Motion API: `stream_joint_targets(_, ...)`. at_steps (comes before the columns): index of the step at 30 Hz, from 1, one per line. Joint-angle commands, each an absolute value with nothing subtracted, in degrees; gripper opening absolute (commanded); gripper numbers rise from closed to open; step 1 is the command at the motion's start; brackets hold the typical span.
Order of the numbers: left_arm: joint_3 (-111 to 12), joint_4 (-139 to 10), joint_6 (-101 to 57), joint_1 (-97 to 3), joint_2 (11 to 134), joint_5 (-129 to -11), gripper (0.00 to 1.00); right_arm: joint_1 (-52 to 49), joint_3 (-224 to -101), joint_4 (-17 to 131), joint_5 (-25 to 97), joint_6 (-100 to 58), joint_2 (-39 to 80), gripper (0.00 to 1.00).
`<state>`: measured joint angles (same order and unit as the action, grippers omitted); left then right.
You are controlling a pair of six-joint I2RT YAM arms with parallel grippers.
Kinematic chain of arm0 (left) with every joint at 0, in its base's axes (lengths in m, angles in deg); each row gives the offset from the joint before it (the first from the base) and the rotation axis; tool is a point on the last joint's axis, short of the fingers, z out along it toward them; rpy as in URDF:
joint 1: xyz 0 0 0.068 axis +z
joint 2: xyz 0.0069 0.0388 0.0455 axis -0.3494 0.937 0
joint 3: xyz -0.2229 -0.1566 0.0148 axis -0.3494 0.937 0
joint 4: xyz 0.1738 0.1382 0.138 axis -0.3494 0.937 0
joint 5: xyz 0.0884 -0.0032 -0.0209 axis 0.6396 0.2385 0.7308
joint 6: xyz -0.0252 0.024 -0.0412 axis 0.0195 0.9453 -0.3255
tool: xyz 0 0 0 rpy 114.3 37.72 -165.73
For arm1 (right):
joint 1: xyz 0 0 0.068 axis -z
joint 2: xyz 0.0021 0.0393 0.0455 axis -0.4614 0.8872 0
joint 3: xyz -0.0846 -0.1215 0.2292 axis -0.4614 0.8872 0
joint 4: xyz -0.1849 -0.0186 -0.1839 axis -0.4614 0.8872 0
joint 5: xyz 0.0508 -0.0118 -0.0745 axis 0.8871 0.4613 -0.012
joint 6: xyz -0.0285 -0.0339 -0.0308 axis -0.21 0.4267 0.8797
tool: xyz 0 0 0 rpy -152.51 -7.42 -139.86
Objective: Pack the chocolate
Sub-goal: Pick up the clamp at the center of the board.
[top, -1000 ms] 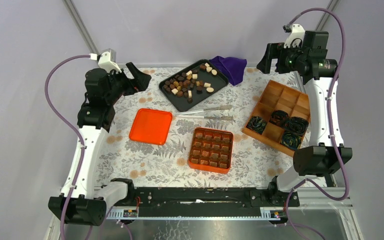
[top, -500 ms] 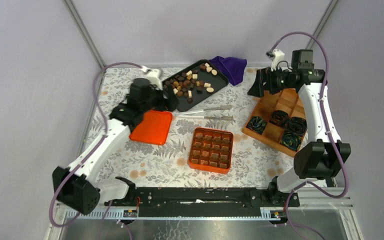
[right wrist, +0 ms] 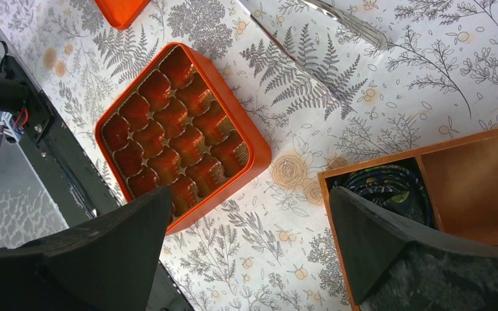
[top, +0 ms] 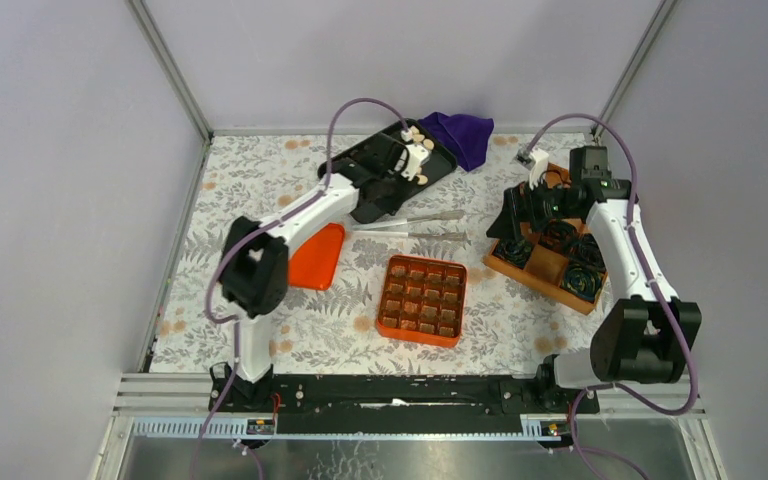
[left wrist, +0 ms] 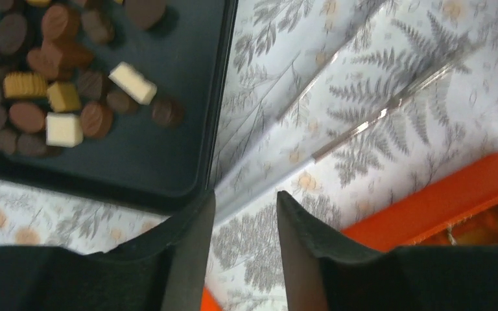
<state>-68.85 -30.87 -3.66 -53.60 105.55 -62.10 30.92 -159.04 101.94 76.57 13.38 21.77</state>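
Top external view showed the left arm stretched across the fern-printed tablecloth (top: 260,190) to the black tray (top: 438,160) at the far middle, its wrist covering much of that tray, while the right arm bent over the wooden divided tray (top: 560,190) on the right. The chocolate (left wrist: 63,96) lay loose in the black tray (left wrist: 136,162), a mixed heap of dark brown, mid brown and cream pieces, round and square, gathered toward one end. In the left wrist view, the left gripper (left wrist: 244,197) hung just off the tray's corner, its jaws partly apart with only tablecloth and the pale end of a tweezer showing in the gap, pinching nothing. Two metal tweezers (top: 415,218) lay side by side on the cloth between the black tray and the orange box (top: 422,300). That box sat near the front middle, its cells lined with crinkled cups. An orange lid (top: 320,260) lay to its left, partly under the left arm. The right gripper (right wrist: 249,191) was spread wide and held nothing, poised above the cloth between the orange box (right wrist: 175,129) and the wooden tray's near corner (right wrist: 480,181). Dark crinkled rolls (right wrist: 389,184) filled several of that tray's compartments. A purple cloth (top: 458,133) lay bunched behind the black tray.
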Motion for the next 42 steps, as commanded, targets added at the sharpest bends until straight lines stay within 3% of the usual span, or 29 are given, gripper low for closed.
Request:
stream_joint_targets(1, -82.3, -22.2, 4.1, -53.4, 116.6, -68.3, 0.41, 31.2, -156.5, 96.9, 78.7, 15.6, 17.6, 1.00)
stream_joint_targets(15, -91.7, -21.6, 9.9, -53.3, 131.5, -73.5, 0.45, 31.3, -154.7, 93.9, 80.9, 14.1, 17.9, 1.00)
stream_joint_targets(17, -91.0, -21.6, 10.2, -53.3, 132.1, -73.5, 0.40, 31.3, -154.4, 93.7, 80.9, 13.9, 17.9, 1.00)
stream_joint_targets(20, -90.7, -21.8, 9.7, -53.2, 132.9, -73.0, 0.16, 31.3, -154.5, 93.7, 80.9, 13.7, 18.0, 1.00)
stream_joint_targets(22, -90.4, -22.9, 8.8, -53.2, 132.5, -72.4, 0.10, 31.3, -154.7, 93.9, 81.1, 13.6, 18.0, 1.00)
stream_joint_targets(27, -82.3, -33.3, 7.2, -53.4, 125.6, -70.5, 0.00, 31.3, -154.5, 94.7, 81.7, 14.4, 17.6, 1.00)
stream_joint_targets(35, -70.1, -49.8, -1.4, -53.4, 106.6, -62.8, 0.00, 31.2, -155.9, 97.5, 87.7, 20.1, 16.7, 0.99)
stream_joint_targets(42, -55.9, -68.1, -28.2, -53.3, 91.7, -77.3, 0.00, 31.2, -158.9, 97.6, 98.7, 23.9, 15.3, 1.00)
